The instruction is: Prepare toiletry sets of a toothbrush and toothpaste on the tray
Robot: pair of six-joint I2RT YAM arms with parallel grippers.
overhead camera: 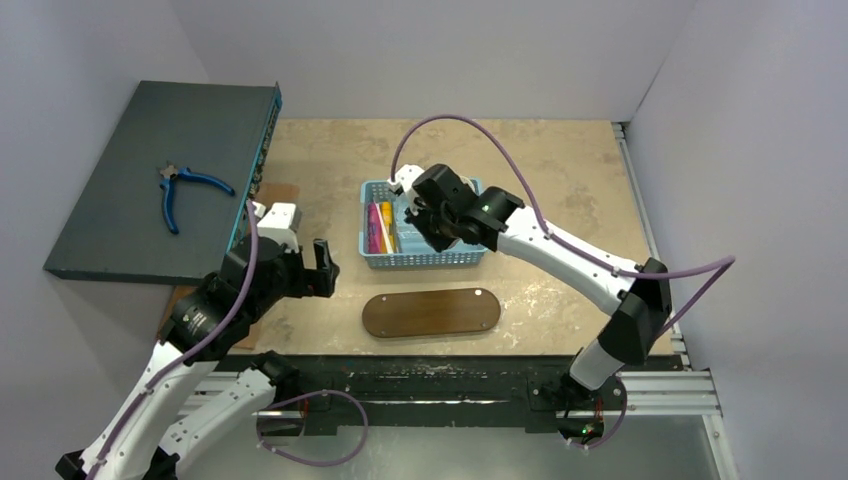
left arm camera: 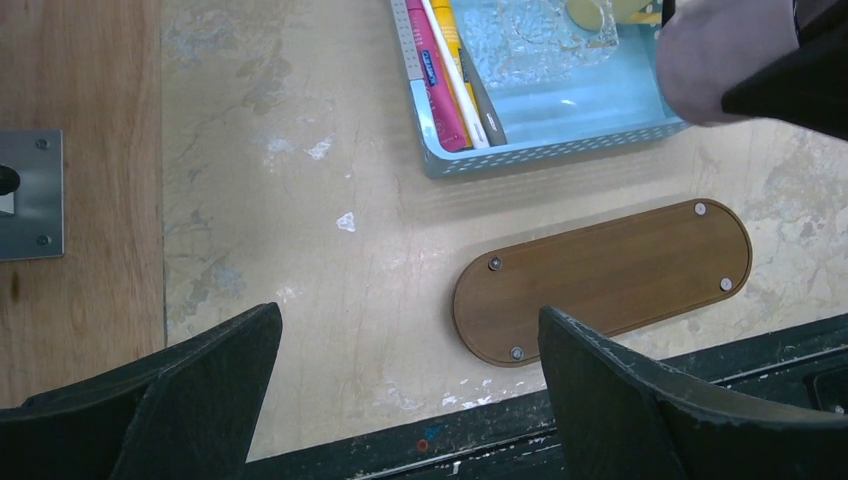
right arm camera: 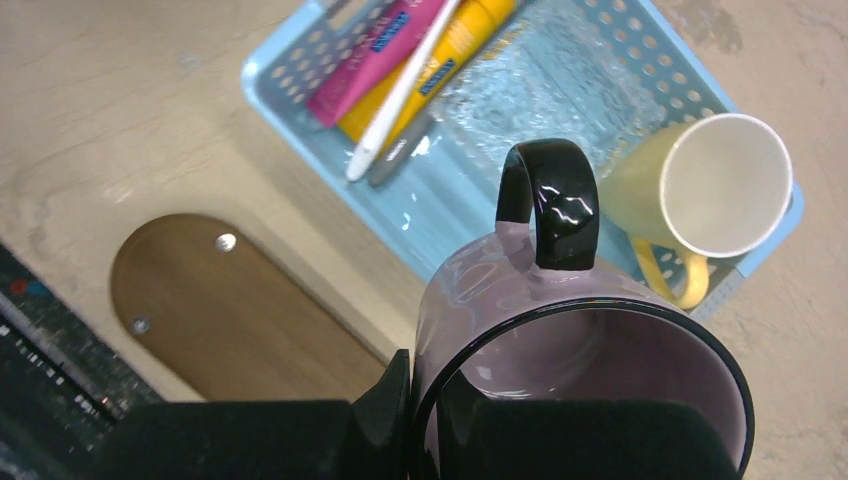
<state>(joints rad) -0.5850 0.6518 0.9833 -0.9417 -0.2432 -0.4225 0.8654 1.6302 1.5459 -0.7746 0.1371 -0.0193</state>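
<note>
The right hand [right arm camera: 430, 420] is clamped on the rim of a purple mug [right arm camera: 500, 310] above the blue basket [right arm camera: 270, 85]. The toothbrush [right arm camera: 400, 95], pink tube [right arm camera: 375, 60] and yellow tube [right arm camera: 440, 70] lie together at the basket's left end, seemingly touching. The tray [left arm camera: 600, 275] sits by the desk's [left arm camera: 300, 200] near edge. The left hand [left arm camera: 408, 330] hangs over the desk, fingers wide apart.

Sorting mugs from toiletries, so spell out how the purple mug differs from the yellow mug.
Colour: the purple mug has a black handle and rim; the yellow mug has a yellow handle and a white inside. State: the right gripper is shut on the purple mug's rim, while the yellow mug sits free in a corner of the blue basket. Both are single-handled mugs.
</note>
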